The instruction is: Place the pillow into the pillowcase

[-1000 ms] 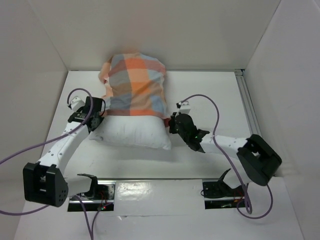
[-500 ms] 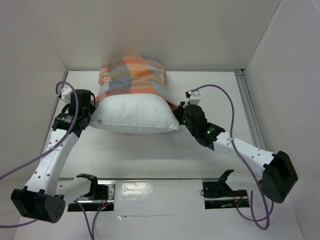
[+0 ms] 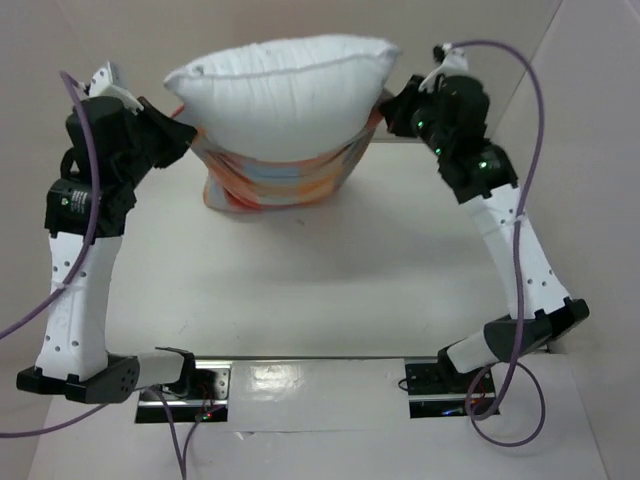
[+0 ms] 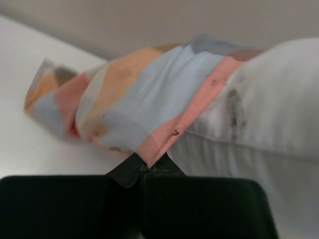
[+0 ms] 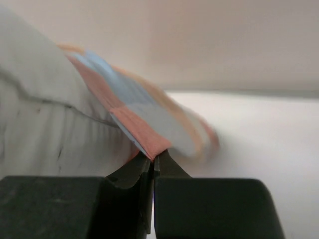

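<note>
The white pillow (image 3: 285,95) is lifted high, its upper part sticking out of the checked pillowcase (image 3: 280,180), which hangs below it like a sack. My left gripper (image 3: 178,135) is shut on the pillowcase's left rim; the left wrist view shows the pink hem (image 4: 164,142) pinched between the jaws, pillow (image 4: 269,104) to the right. My right gripper (image 3: 392,105) is shut on the right rim; the right wrist view shows the hem (image 5: 144,139) pinched there, pillow (image 5: 40,119) at the left.
White walls enclose the table (image 3: 300,280) on the left, back and right. An aluminium rail runs along the right side. Purple cables (image 3: 535,130) loop from both arms. Two black mounts (image 3: 440,375) sit at the near edge.
Both arms have risen sharply, lifting pillow and pillowcase off the table. The open end now faces up and the pillowcase hangs below, with the pillow sunk partly into it.
</note>
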`<state>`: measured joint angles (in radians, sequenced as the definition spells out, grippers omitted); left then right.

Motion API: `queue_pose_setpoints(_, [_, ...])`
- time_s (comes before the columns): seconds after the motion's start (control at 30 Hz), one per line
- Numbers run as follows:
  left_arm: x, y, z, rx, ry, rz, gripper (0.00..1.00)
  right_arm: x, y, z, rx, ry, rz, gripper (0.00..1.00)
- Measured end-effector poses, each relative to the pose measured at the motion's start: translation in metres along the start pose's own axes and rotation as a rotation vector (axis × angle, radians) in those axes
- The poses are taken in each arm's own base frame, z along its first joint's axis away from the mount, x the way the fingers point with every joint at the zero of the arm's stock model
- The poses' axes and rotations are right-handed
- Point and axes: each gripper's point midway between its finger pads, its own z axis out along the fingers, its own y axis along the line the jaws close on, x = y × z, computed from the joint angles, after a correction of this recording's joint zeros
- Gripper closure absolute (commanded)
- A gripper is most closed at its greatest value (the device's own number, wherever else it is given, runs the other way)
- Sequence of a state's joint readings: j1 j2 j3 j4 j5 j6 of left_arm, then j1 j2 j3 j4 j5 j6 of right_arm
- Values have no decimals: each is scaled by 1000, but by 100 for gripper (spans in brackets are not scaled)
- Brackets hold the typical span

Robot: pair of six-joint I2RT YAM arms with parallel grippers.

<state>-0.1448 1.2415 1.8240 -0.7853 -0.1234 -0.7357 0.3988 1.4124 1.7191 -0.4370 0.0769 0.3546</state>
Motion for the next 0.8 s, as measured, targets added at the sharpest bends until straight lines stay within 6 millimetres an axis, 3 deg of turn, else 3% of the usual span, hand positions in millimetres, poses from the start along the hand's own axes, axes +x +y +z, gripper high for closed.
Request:
queue_pose_setpoints(0.03, [-13,-18,-6,63,-15,4,100,-29,3,-2,-24,-24,0,100])
queue_pose_setpoints(0.13, [-40,-61,-30,228,-36,26,100,-88,15,-15,-97,-95,-6,100])
queue_pose_setpoints(0.2, [-49,-74,-40,288,-38,30,100,-107,24,-27,-133,-123,-16,100])
queue_pose_setpoints(0.33, [-60,-84,-48,350,-33,34,100,-119,38,-47,-187,-121,-39,100])
queue_pose_setpoints(0.43, [-69,-86,-43,377,-29,29,100,-131,47,-50,-218,-136,-51,100])
queue_pose_setpoints(0.63, [-75,-85,-36,428,13,-17,100,-129,48,-53,-230,-132,-52,100])
queue_pose_setpoints(0.8, [-95,-104,-40,554,-4,-40,100,-142,48,-56,-222,-186,-59,100])
